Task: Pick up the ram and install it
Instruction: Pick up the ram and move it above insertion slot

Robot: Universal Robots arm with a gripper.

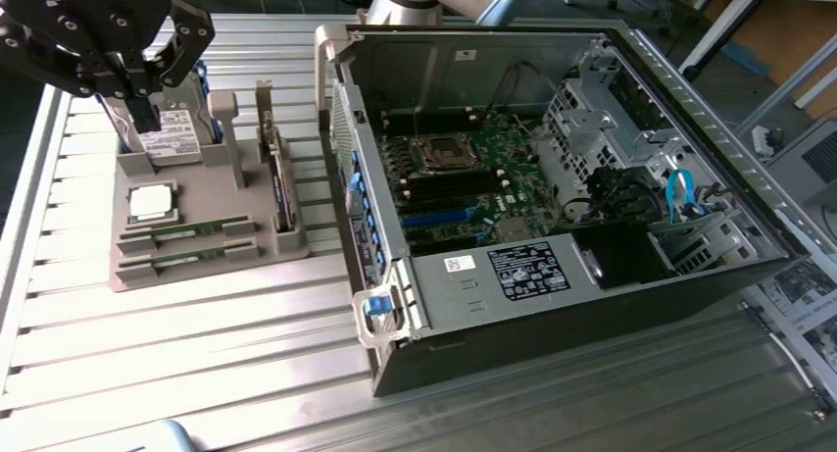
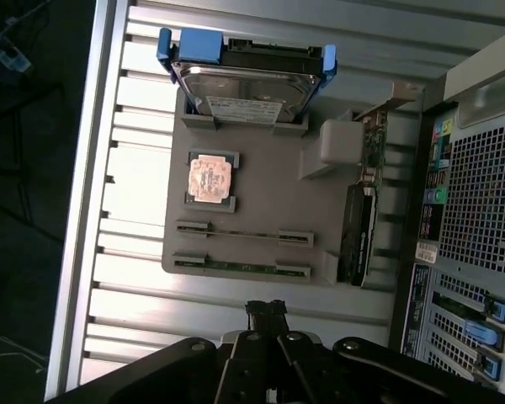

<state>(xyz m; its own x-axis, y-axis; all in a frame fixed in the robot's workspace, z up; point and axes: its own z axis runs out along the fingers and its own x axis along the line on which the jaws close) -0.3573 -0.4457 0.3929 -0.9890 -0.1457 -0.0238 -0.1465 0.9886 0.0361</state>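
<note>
Jaws hang clenched on nothing high above a grey plastic holder with a silver hard drive (image 1: 176, 143) at its far end; two thin green ram sticks (image 1: 183, 228) lie slotted at its near end, untouched.

1. The table (image 1: 196, 374) under the holder (image 1: 225, 205) was ribbed bare metal with a dull sheen
2. The holder looked like matt grey plastic
3. On the holder, the hard drive (image 2: 244, 84) had a glossy metal face
4. The ram (image 2: 236, 267) was green circuit board
</note>
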